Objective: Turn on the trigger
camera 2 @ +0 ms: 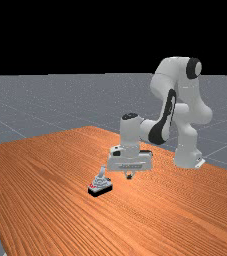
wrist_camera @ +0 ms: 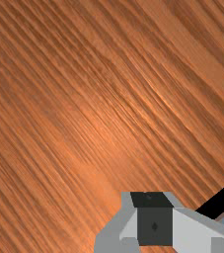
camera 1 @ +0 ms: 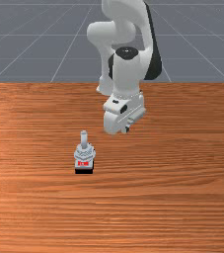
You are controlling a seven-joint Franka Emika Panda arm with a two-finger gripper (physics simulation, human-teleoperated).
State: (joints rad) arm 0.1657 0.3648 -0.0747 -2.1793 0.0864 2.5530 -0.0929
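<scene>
The trigger is a small grey switch [camera 1: 84, 154] with a black base, a red mark and a pale lever [camera 1: 84, 140] that stands up. In the far view the switch [camera 2: 100, 185] sits on the table beside the hand. My gripper [camera 1: 126, 130] hangs above the wood, at the front view's right of the switch and farther back. The far view has the gripper [camera 2: 129, 176] with its fingertips together. In the wrist view the gripper [wrist_camera: 152, 200] is shut with nothing held, and part of the switch's black base [wrist_camera: 218, 201] lies beside it, partly hidden by a finger.
The orange-brown table [camera 1: 172, 197] extends around the switch on all sides. Its back edge runs behind the hand in the front view, and the arm's base [camera 2: 187, 156] stands at the far view's right.
</scene>
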